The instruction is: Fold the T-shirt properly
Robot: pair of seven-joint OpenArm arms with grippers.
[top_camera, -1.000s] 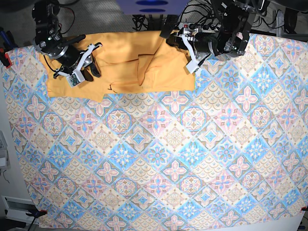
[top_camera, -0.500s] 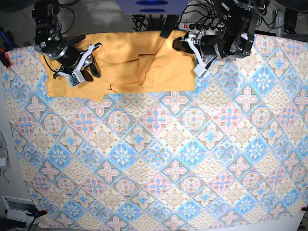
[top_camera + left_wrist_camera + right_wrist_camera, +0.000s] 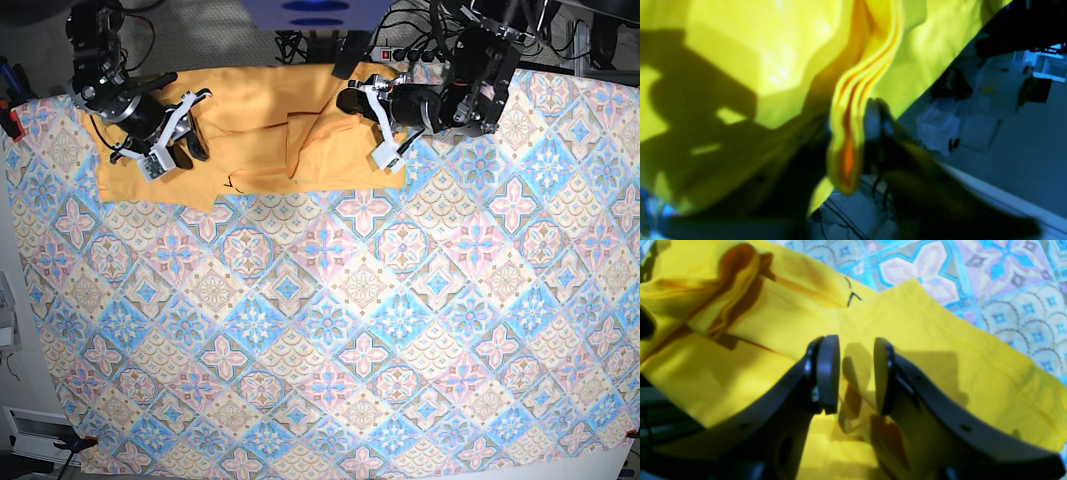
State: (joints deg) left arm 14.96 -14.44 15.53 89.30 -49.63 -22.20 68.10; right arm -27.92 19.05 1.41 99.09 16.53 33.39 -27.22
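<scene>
Fabric of the T-shirt point(image 3: 260, 130) lies spread along the far edge of the tabletop point(image 3: 330, 330), reaching from near the far left corner to about the middle of that edge, on top of the patterned cloth point(image 3: 400, 300) that covers the surface. A raised fold runs down the shirt's middle, and a thin dark trim line shows near its front edge.

Over the shirt's left part, as the base view shows it, sits the right end effector point(image 3: 856, 373). Its two dark pads point(image 3: 828, 373) stand apart with a clear gap between them, the yellow cloth lying under them; nothing is held between them.

At the shirt's other end, the left end effector point(image 3: 365, 110) sits over the corner of the garment. In the left wrist view a bunched ridge of several layers of fabric point(image 3: 853, 110) stands right beside one dark finger point(image 3: 878, 123), but the picture is blurred and dark, so I cannot tell whether the fingers are closed on it.
</scene>
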